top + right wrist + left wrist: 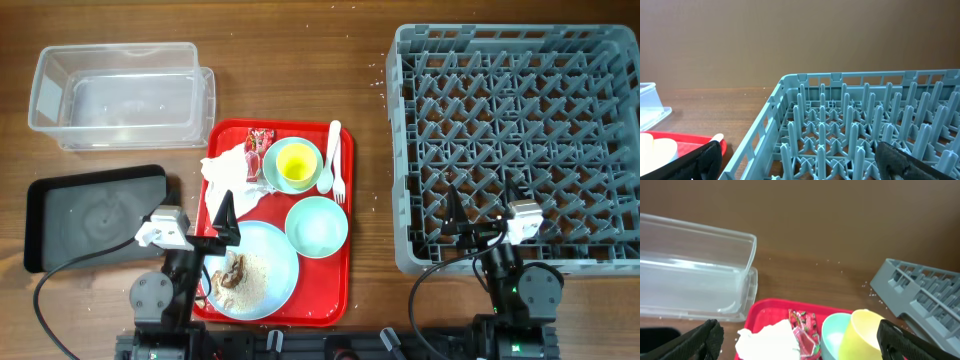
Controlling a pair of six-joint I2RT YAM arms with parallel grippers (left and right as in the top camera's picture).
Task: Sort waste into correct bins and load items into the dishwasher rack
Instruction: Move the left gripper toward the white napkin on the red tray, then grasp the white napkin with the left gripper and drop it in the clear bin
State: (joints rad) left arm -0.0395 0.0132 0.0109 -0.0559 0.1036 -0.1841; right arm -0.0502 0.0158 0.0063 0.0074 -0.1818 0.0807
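My left claw (pixel 218 218) hangs over the near-left part of the red tray (pixel 342 300), above the spot where the crumpled napkin (pixel 228 168) meets the blue plate (pixel 275 265). On its wrist camera the two fingers (pixel 702 341) sit at opposite sides of the frame, so it is spread wide and has hold of nothing. My right claw (pixel 480 212) is over the near part of the dishwasher rack (pixel 400 150). It is just as wide apart and grips nothing, and I cannot tell whether it touches the pegs.

The red tray lies in the middle of the desk (pixel 300 60), close to the near edge. The napkin is at the tray's far-left corner, with the red wrapper (pixel 260 140) against its far-right side. Just right of them the yellow cup (pixel 297 165) stands inside one mint bowl (pixel 832 332). The white spoon (pixel 331 150) and fork (pixel 340 186) lie side by side along the tray's right rim. The second mint bowl (pixel 316 226) sits nearer me, just beside the plate, which carries the food scraps (pixel 235 268).

The clear tub (pixel 205 100) stands at the desk's far-left corner. The black tray (pixel 95 215) lies along the left edge, nearer me than the tub. The rack fills the right side of the desk, from the far edge almost to the near one.
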